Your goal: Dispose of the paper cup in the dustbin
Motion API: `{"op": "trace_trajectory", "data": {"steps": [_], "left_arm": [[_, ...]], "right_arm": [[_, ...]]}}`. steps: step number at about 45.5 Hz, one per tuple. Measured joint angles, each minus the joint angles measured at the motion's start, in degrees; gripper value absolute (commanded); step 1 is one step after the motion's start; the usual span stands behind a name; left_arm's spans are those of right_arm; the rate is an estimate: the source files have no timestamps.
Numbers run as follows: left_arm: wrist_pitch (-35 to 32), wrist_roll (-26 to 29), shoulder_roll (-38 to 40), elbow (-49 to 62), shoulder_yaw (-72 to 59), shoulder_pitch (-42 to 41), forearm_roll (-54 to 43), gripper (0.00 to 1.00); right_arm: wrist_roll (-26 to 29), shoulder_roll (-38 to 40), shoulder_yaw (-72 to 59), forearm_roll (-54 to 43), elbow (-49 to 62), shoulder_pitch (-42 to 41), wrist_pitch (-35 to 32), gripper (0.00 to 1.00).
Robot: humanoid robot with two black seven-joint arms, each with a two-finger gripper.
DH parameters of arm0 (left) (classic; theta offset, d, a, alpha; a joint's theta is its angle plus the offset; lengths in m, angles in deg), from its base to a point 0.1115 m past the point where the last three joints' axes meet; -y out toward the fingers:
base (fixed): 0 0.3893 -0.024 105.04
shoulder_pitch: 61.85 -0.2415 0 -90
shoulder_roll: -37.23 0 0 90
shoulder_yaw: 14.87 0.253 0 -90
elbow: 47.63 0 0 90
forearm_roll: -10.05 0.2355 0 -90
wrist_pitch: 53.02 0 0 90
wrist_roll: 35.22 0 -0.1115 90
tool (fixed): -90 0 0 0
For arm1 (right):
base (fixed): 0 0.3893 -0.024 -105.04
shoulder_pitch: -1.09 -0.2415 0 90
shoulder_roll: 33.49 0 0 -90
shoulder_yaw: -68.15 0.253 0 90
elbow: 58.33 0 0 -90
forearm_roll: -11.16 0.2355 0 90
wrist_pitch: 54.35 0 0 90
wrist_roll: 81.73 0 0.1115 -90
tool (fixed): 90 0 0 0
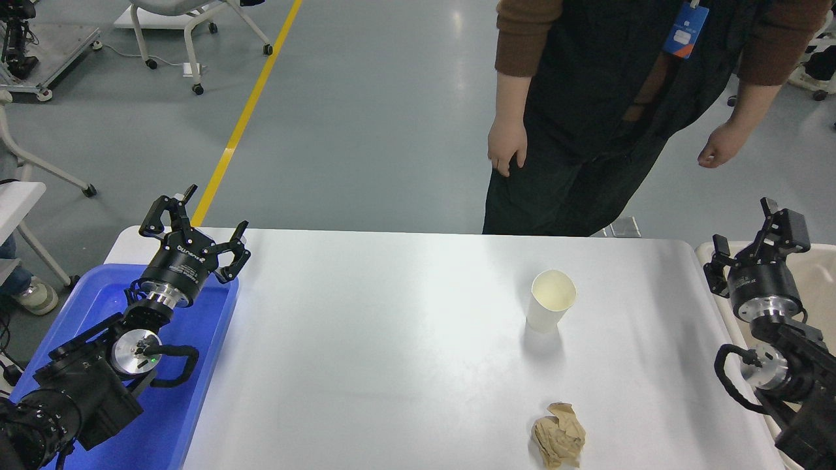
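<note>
one view only, head cam. paper cup (552, 300) stands upright on the white table (392, 339), right of centre, mouth up, nothing touching it. crumpled brown paper ball (559, 435) lies nearer the robot, well apart from the cup. dustbin (819, 274) sits off the table's right edge, mostly hidden behind the right arm, only part of its beige rim and inside showing. right gripper (751, 238) hovers over the bin's far-left corner, fingers spread open, holding nothing, well right of the cup. left gripper (196, 228) parked over the blue tray (196, 391) at lower left, also open and empty. a person stands at the far side, hands hanging clear of the table.

step looks like pre-grasp: cup not yet reached. next move likely needs the right arm to swing left to the cup, jaws straddling the wall below the rim, squeeze lightly since thin paper will crush, then carry back right over the bin.
</note>
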Motion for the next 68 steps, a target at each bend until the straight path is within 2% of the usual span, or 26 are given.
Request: {"op": "trace_trajectory", "data": {"steps": [68], "left_arm": [[0.00, 0.00, 0.00, 0.00, 0.00, 0.00, 0.00, 1.00]], "right_arm": [[-0.03, -0.95, -0.67, 0.26, 0.45, -0.37, -0.10, 0.99]]}}
